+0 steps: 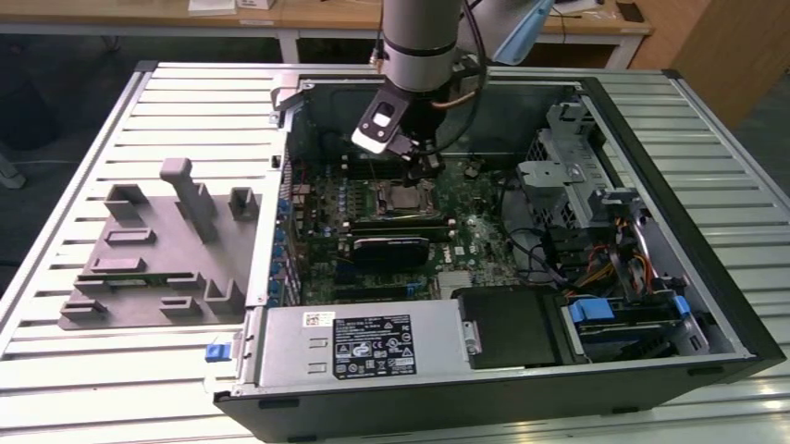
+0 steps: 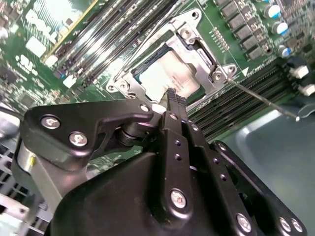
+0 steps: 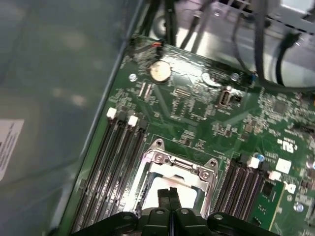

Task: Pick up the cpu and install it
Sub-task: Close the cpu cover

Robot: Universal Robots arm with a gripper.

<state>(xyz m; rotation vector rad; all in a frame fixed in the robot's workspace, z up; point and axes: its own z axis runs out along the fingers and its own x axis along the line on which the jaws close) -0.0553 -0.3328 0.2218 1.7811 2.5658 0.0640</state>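
- The cpu (image 2: 158, 76) (image 3: 189, 192) lies flat inside the socket (image 2: 189, 37). It is a small square with a pale, shiny silver-grey top that glares under the light.
- The socket is a bright stamped-metal frame with rounded corners and screw heads. A thin wire lever (image 2: 266, 103) runs out from one corner.
- The jaws are matte black with small screws along them and ribbed tips. They are pressed together with nothing between them, right over the cpu in the socket. I cannot tell whether the tips touch it.
- The motherboard (image 3: 197, 113) around the socket is glossy green, speckled with tiny parts. Long dark memory slots (image 3: 115, 162) flank the socket on two sides.
- A round silver coin cell (image 3: 160, 71) sits on the board, well apart from the socket.
- In the exterior view the arm (image 1: 420, 37) — a smooth grey tube — comes down over the socket, inside the open sheet-metal case (image 1: 494, 398).
- A matte grey plastic fixture tray (image 1: 136, 268), blocky with upright posts, lies well to the exterior view's left of the socket, outside the case.
- Both rest on a ribbed, pale metal bench (image 1: 74, 370).
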